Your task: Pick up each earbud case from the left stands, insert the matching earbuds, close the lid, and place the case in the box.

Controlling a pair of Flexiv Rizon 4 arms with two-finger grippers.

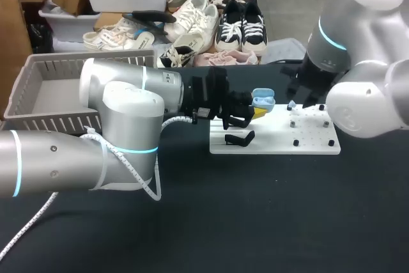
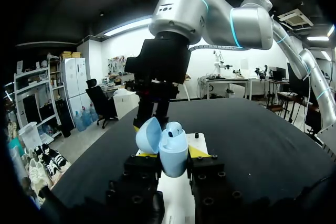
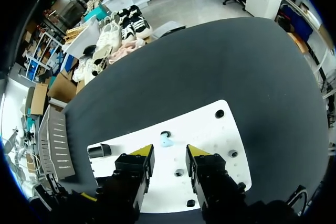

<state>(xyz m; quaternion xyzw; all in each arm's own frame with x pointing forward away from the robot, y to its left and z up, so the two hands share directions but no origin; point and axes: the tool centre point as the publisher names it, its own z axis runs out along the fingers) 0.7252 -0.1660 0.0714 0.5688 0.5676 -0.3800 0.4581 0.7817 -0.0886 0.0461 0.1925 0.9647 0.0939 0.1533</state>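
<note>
A black table (image 1: 255,222) holds a white flat pegboard (image 1: 281,145) dotted with small black pegs. The left arm comes in from the left and reaches over the board's left part. The left gripper (image 1: 254,114) is clenched on a light blue plastic earbud case (image 1: 262,101), one yellow-tipped finger on each side. In the left wrist view the case (image 2: 174,157) stands upright between the fingers (image 2: 148,153), held above the board, with its rounded lid (image 2: 148,135) swung open to one side. One light blue earbud (image 2: 176,128) sits in the case's open top.

The right arm comes in from the right, and the right gripper (image 1: 298,101) hangs over the middle of the board, just beyond the case. In the right wrist view the right gripper (image 3: 169,153) is released, with nothing between its fingers. A second small light blue earbud (image 3: 167,141) lies on the pegboard (image 3: 210,129), just ahead of the gap between them.

A black stand (image 1: 239,138) rests on the board's left end, below the left gripper. A grey slatted plastic box (image 1: 38,87) sits at the table's far left, well apart from the board.
</note>
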